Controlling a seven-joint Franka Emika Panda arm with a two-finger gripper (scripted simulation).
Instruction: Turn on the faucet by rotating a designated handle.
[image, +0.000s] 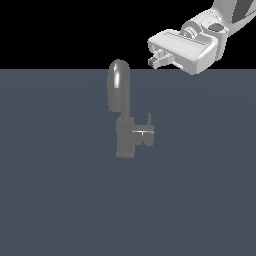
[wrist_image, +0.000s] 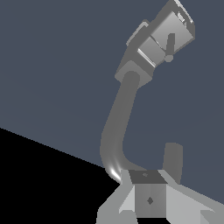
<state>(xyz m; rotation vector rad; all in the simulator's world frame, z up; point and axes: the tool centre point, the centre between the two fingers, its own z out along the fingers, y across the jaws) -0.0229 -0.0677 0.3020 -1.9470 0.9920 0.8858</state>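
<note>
Nearest the wrist camera sits the pincer, its pale housing filling the foreground with the grey outlet end of the faucet's spout rising beside it; from these views I cannot tell whether the jaws stand apart or together. In the exterior view the pincer hangs high, toward the exterior view's right of the faucet and well apart from it, touching nothing. That faucet stands upright near the middle of the dark blue-grey table, its tall arched spout glossy at the crown. From the side of the box-shaped body, toward the exterior view's right, juts the handle, a short stub carrying a thin upright lever tab. The step in hand looks like the approach. To do it well, the arm should probably come down on the handle's side, keeping clear of the spout, and bring a finger against the flat of the tab rather than the stub, since the tab gives leverage for turning. A slow push along the arc around the stub's axis seems safer than a straight shove, which could slip off so thin a tab. Around the faucet the table appears flat and matte, and behind its far edge there is only black.
</note>
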